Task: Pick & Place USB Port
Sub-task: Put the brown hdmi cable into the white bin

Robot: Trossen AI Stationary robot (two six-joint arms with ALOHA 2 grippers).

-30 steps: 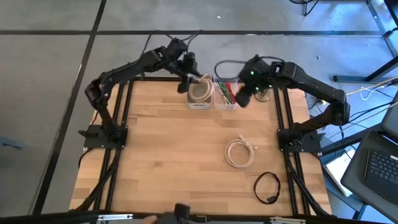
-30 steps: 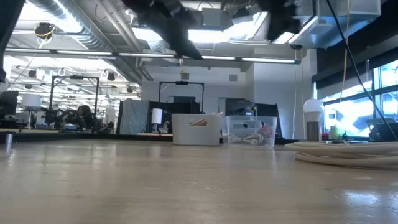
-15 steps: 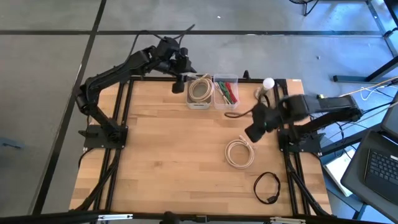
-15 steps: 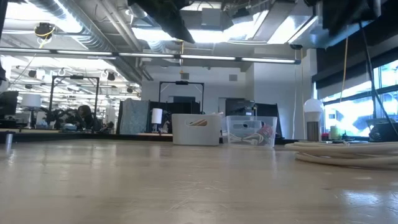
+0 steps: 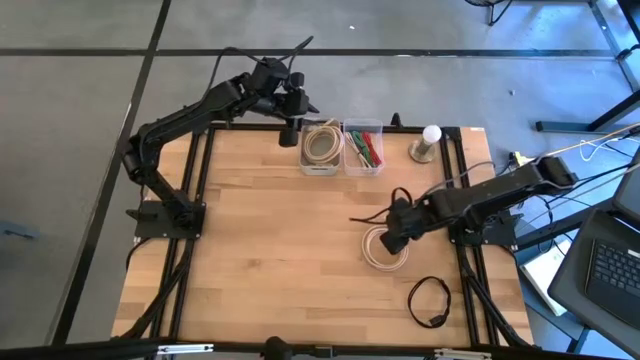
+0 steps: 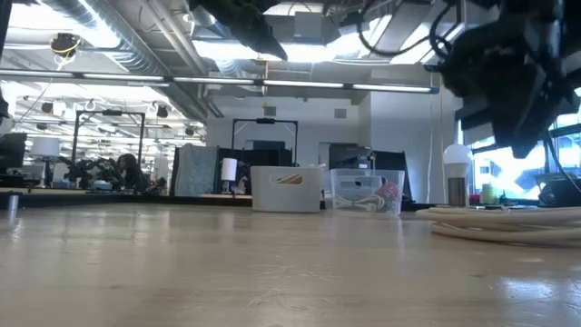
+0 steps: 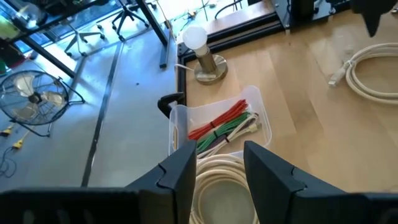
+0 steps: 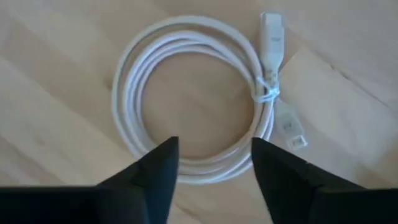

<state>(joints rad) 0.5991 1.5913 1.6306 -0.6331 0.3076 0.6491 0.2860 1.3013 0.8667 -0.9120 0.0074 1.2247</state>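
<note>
On the bench (image 5: 280, 260), a black cable loop (image 5: 429, 300) lies nearest, at five o'clock. Just beyond, at four o'clock from centre, the white USB cable (image 8: 193, 99) lies coiled flat, tied, both plugs free. The right hand (image 8: 211, 163) hovers over it, fingers wide, empty. Farther, at twelve o'clock, the left hand (image 7: 217, 167) hangs parted above the white bin (image 5: 321, 150).

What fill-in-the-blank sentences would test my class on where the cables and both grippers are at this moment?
1. The right gripper hovers with open fingers over the coiled ____ cable.
2. The left gripper is above the white bin, which holds a ____ cable.
3. The clear bin holds red, green and ____ cables.
4. The black cable lies ____ both bins.

Missing words: white; white; white; outside
</note>
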